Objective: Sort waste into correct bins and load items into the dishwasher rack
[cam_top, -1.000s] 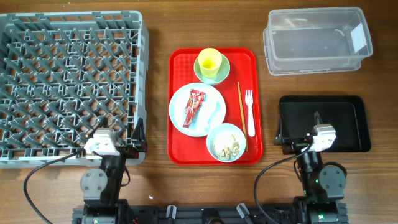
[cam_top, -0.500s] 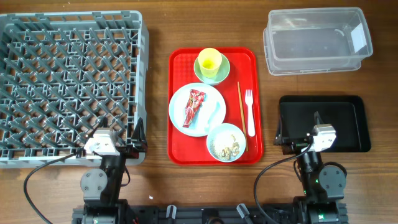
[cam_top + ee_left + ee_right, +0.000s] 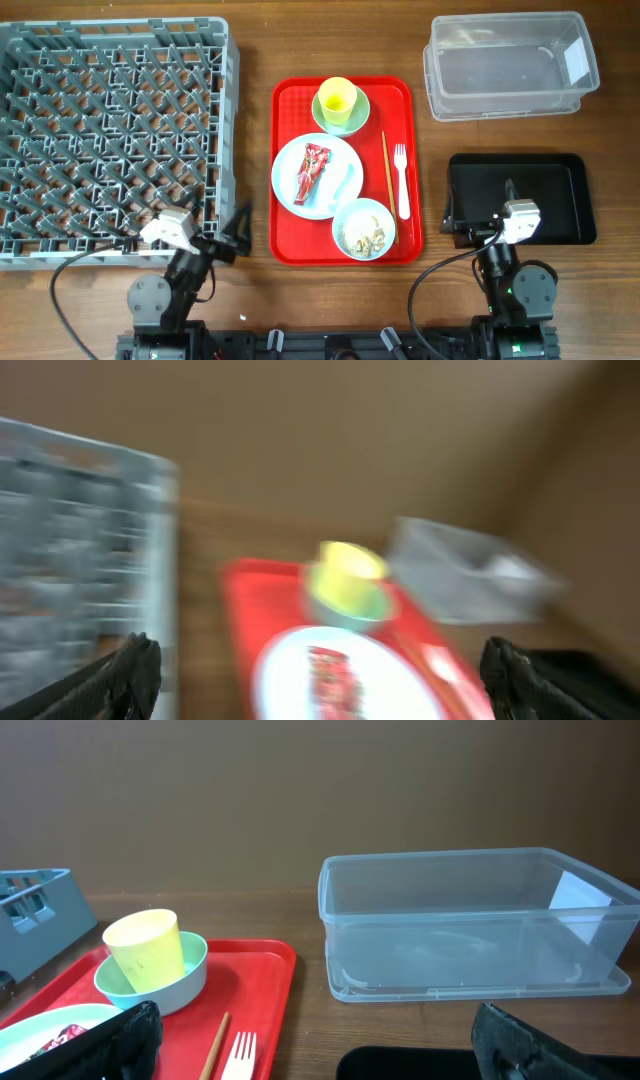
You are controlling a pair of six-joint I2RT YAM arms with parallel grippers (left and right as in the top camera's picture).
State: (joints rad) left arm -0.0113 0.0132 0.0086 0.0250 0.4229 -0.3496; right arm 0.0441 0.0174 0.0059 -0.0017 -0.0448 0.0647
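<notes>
- The left gripper (image 3: pixel 230 238) hangs by the near right corner of the dishwasher rack (image 3: pixel 225 100). Its fingers are spread wide and hold nothing.
- The right gripper (image 3: pixel 480 205) is over the near left part of the black tray (image 3: pixel 560 200), jaws apart and empty. From above it hides that corner of the tray.
- The left wrist view is badly smeared. I can only pick out the yellow cup (image 3: pixel 345 565), a red streak on the plate (image 3: pixel 330 680) and the grey bulk of the rack.
- The rack runs off the left edge from above, and the right wrist view catches only one corner of it.
- In the right wrist view the plate, the white fork (image 3: pixel 238 1055) and the chopsticks (image 3: pixel 215 1045) are cut off at the bottom edge.
- The red tray (image 3: pixel 400 90) sits mid-table between the rack and the two bins.
- At the tray's far end, the cup stands in the pale green saucer (image 3: pixel 358 115).
- The red snack wrapper (image 3: pixel 313 172) lies on the plate in the middle of the tray.
- A white patch (image 3: pixel 343 180) sits to the right of the wrapper. It blends into the plate, and I cannot tell what it is.
- The small bowl (image 3: pixel 345 215) at the near end touches the plate and holds the beige food scraps (image 3: pixel 365 235).
- The chopsticks and fork lie side by side along the tray's right side.
- The clear tub (image 3: pixel 435 75) stands far right, with nothing visible inside it.
- Cables (image 3: pixel 60 275) trail from both arms across the wooden table (image 3: pixel 250 40).
</notes>
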